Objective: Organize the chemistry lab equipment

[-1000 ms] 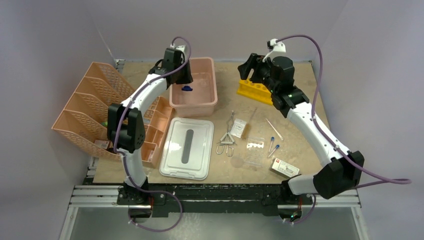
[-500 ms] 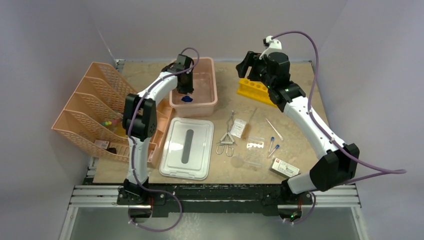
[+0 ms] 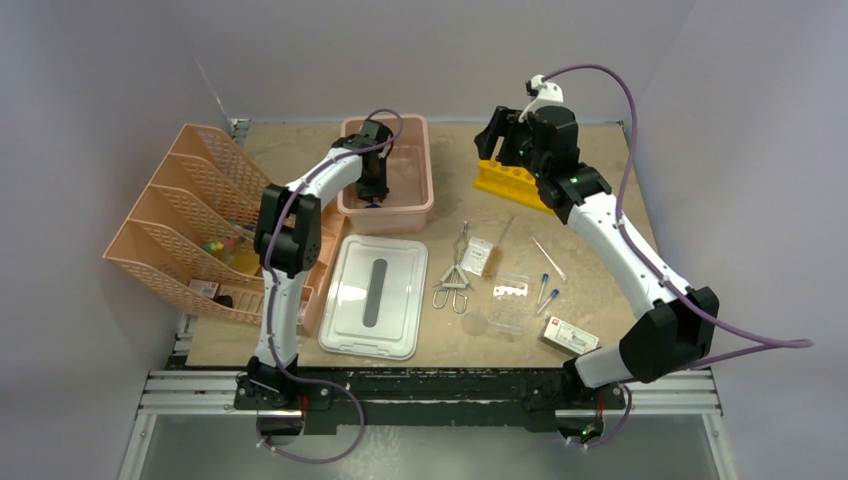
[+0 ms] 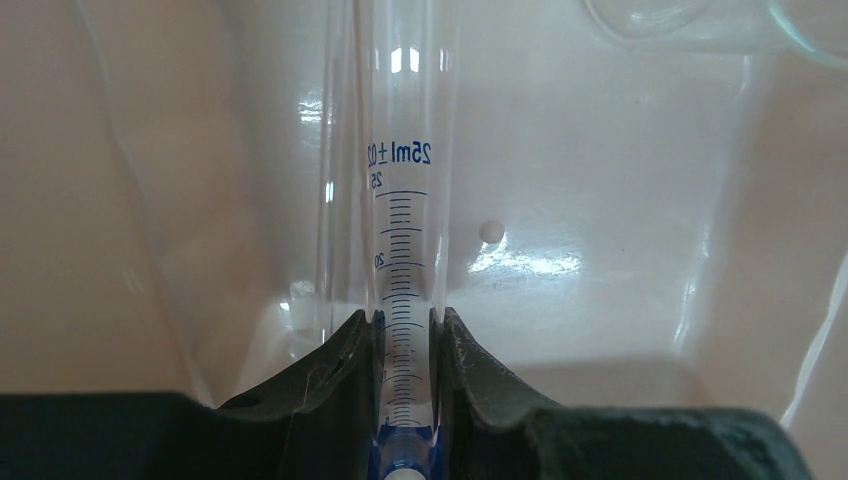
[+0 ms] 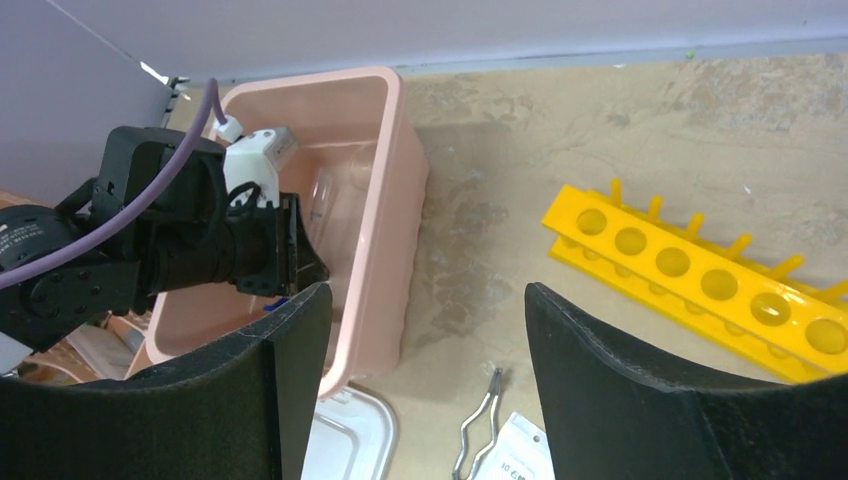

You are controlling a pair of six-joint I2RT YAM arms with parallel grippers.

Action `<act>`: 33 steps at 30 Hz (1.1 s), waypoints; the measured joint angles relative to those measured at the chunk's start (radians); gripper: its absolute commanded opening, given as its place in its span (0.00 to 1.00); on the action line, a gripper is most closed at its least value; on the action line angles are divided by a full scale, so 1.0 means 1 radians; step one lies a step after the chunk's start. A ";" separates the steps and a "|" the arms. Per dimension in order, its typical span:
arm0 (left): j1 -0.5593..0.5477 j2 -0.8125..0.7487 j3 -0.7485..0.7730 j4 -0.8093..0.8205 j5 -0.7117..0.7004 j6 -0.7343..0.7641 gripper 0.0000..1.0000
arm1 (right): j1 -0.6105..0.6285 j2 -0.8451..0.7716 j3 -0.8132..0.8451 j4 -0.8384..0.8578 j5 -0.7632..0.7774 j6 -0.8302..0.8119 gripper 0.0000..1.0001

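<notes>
Sandy table (image 3: 300, 150) carries everything. Peach mesh desk organizer (image 3: 170, 230) sits left of the pink plastic tub (image 3: 412, 200), near its front-left corner. White rectangular lid (image 3: 350, 300) lies flat just in front of the tub, off it. Yellow holed tube rack (image 3: 500, 180) lies right of the tub, apart from it.

My left jaws are down inside the tub, clamped on a clear graduated glass tube (image 4: 405, 200) with blue 25ml print. The tube runs straight out from between the fingers (image 4: 340, 380) over the tub floor.

My right jaws are spread wide, gripping nothing, up off the table on the tub's right, near the rack's end.

Wire metal tongs (image 3: 455, 275) lie front-right of the tub, just beside the lid. Small clear packets (image 3: 510, 300) lie further right of the tongs. A small white-and-red box (image 3: 570, 335) is furthest from the tub. The round clear dish (image 3: 476, 322) sits by the packets. Two blue-capped vials (image 3: 545, 290) lie just past the packets.
</notes>
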 measured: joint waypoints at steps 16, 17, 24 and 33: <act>0.000 0.007 0.018 -0.026 -0.039 -0.029 0.36 | 0.000 -0.071 -0.035 -0.100 0.001 0.026 0.72; 0.000 0.007 0.024 -0.029 -0.040 -0.030 0.37 | 0.000 -0.078 -0.037 -0.103 0.001 0.029 0.72; 0.000 -0.025 0.063 -0.050 -0.040 -0.050 0.43 | 0.000 -0.094 -0.042 -0.150 -0.008 0.048 0.73; 0.000 -0.299 0.001 -0.006 0.008 -0.051 0.50 | 0.000 -0.090 -0.105 -0.295 0.002 0.114 0.65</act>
